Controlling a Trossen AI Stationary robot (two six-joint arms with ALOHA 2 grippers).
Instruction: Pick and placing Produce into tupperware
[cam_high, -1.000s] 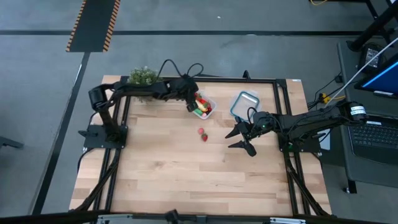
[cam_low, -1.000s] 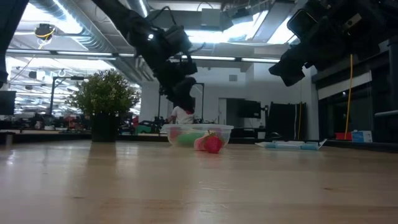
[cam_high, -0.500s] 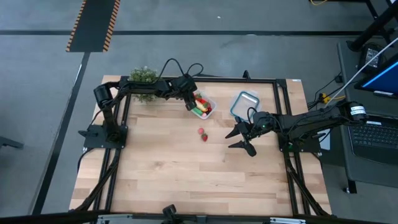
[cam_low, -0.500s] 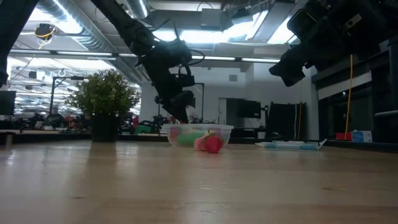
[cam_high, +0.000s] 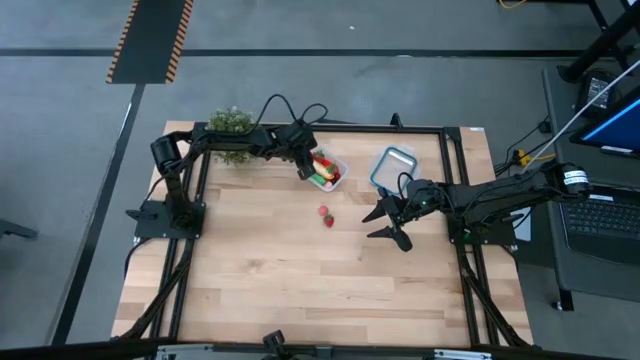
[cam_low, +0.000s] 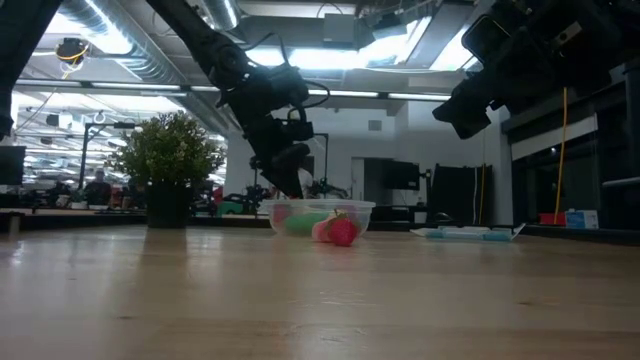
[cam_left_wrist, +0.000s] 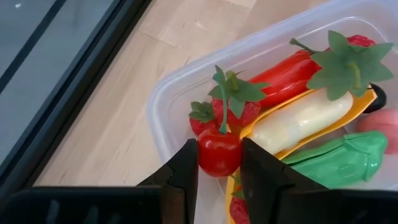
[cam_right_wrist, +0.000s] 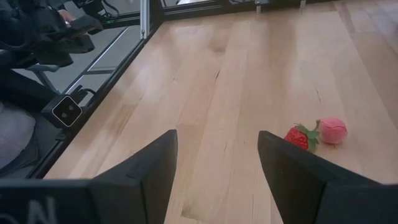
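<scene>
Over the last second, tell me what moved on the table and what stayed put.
The left gripper, jaws shut on a small red fruit, swung back and came down over the tupperware. The right gripper, jaws open, and the strawberry and pink piece on the table stayed put.

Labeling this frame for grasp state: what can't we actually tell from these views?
- High view: contents of the tupperware are too small to sort; the left pincer covers its edge.
- Left wrist view: the cherry tomato sits between the fingers; contact with the tupperware floor is hidden.
- Low view: the loose strawberry and pink piece merge into one blob.
- Right pincer: open, empty.
</scene>
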